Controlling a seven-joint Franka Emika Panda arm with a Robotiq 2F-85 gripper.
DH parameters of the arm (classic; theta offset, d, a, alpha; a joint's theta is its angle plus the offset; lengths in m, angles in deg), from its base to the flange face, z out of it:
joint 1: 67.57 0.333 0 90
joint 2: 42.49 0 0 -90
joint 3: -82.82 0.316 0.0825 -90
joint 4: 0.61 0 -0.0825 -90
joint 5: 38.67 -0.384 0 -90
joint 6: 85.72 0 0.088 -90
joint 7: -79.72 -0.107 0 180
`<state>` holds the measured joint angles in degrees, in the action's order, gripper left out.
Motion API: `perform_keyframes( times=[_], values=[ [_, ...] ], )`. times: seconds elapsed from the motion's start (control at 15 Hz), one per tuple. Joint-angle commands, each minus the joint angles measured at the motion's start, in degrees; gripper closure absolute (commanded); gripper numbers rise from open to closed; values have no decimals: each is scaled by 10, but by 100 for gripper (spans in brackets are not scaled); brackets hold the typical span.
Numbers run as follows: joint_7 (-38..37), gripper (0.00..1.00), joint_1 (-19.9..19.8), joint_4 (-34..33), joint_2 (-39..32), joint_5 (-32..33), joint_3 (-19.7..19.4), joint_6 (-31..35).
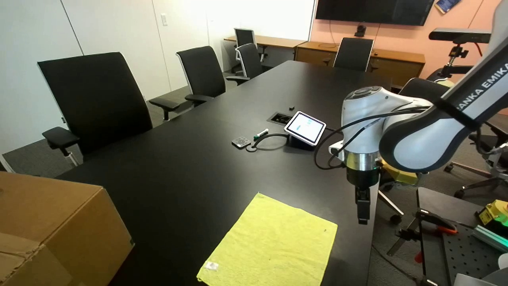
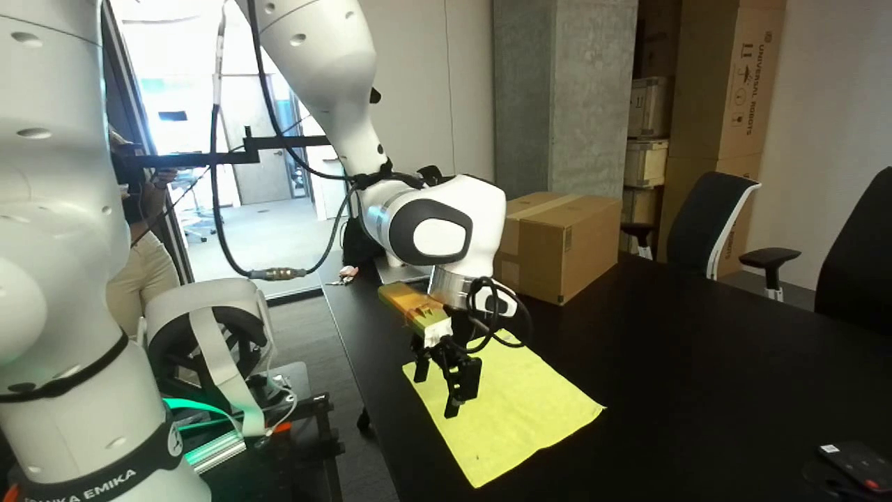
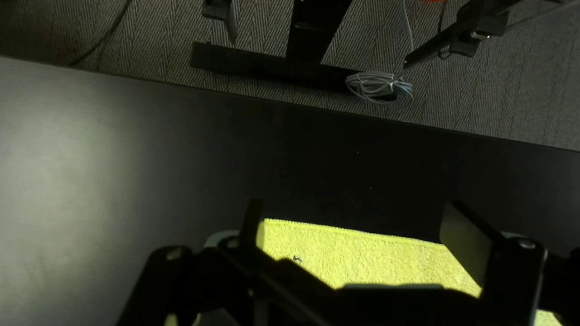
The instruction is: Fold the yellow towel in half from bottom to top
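The yellow towel (image 1: pixel 274 242) lies flat and spread out on the black table, and it also shows in an exterior view (image 2: pixel 529 411). A small white label sits near one corner, and one end is cut off by the picture's lower edge in an exterior view. My gripper (image 2: pixel 437 392) is open and empty, pointing down, raised above the table near the towel's edge on the robot's side. In the wrist view, the towel's straight hem (image 3: pixel 362 258) runs across between the two spread fingers (image 3: pixel 352 219), below them. The rest of the towel is hidden by the gripper there.
A brown cardboard box (image 1: pixel 79 230) stands on the table (image 1: pixel 174 198) beyond the towel. A tablet (image 1: pixel 305 128), a marker (image 1: pixel 261 134) and a cable lie farther along. The table's edge (image 3: pixel 290 104) runs close by on the robot's side. Chairs stand around the table.
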<state>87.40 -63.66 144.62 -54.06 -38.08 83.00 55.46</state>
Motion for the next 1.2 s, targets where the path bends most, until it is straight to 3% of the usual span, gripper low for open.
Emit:
perform_keyframes(
  times=[0.0, 0.47, 0.8, 1.13],
  values=[
    [-17, 0, -7, -34, -48, -2, 12, 18],
    [-34, 0, -9, -68, -112, -9, 18, 51],
    [-36, 0, -17, -77, -155, -57, 48, 89],
    [-113, 0, 28, -81, -198, -29, 26, 179]
  ],
)
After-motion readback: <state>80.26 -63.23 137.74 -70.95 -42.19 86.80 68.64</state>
